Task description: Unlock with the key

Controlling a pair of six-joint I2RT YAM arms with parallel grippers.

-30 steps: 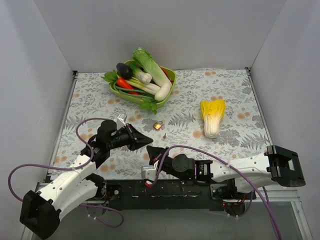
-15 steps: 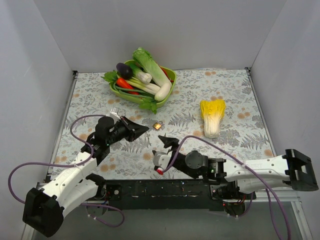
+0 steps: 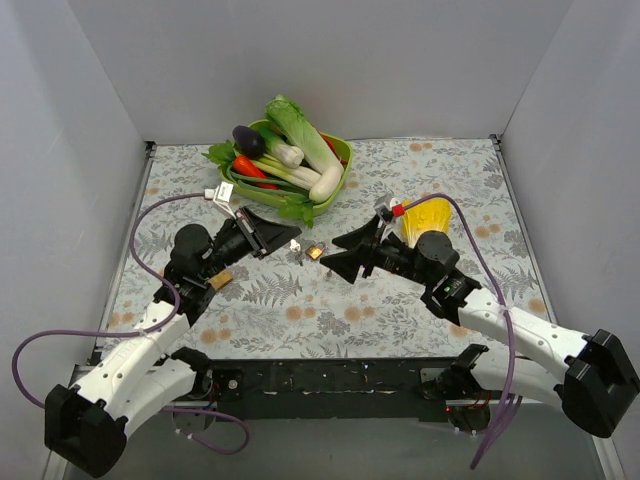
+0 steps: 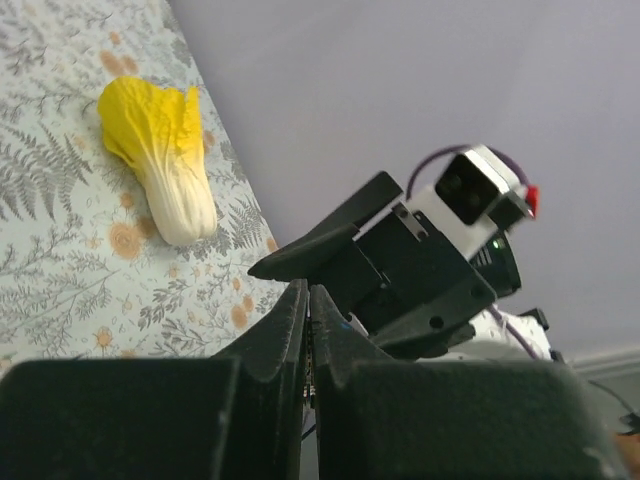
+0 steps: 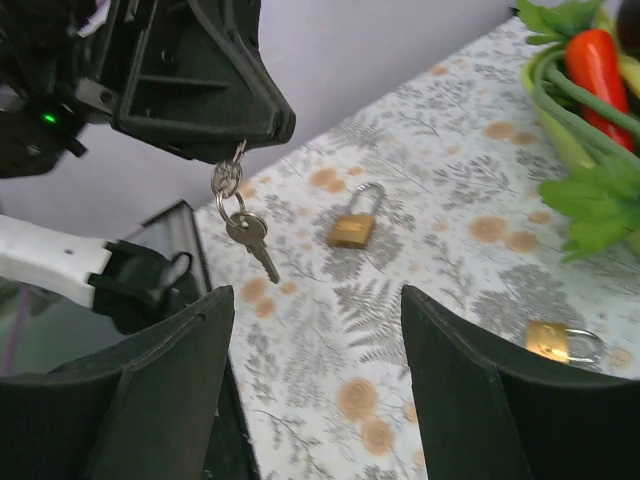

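The key (image 5: 250, 236) is small, grey and metal. It hangs from a ring pinched in my left gripper (image 5: 240, 140), which is shut and held above the table. From above, the key (image 3: 296, 245) shows as a pale speck under the left gripper (image 3: 288, 238). My right gripper (image 3: 338, 256) faces it from the right, open and empty, its jaws (image 5: 315, 300) wide apart. One brass padlock (image 3: 316, 251) lies on the table between the two grippers. A second brass padlock (image 3: 222, 280) lies beside the left arm. In the left wrist view the fingers (image 4: 290, 320) press together on thin metal.
A green basket (image 3: 346, 152) of vegetables stands at the back, its leaves and red pepper (image 5: 598, 60) close to the left gripper. A yellow cabbage (image 3: 424, 232) lies behind the right arm. Grey walls close in three sides of the floral table (image 3: 300, 310).
Both arms have moved higher above the table. The right gripper has opened and swung round to face the left one. The left gripper stays shut, with the key dangling.
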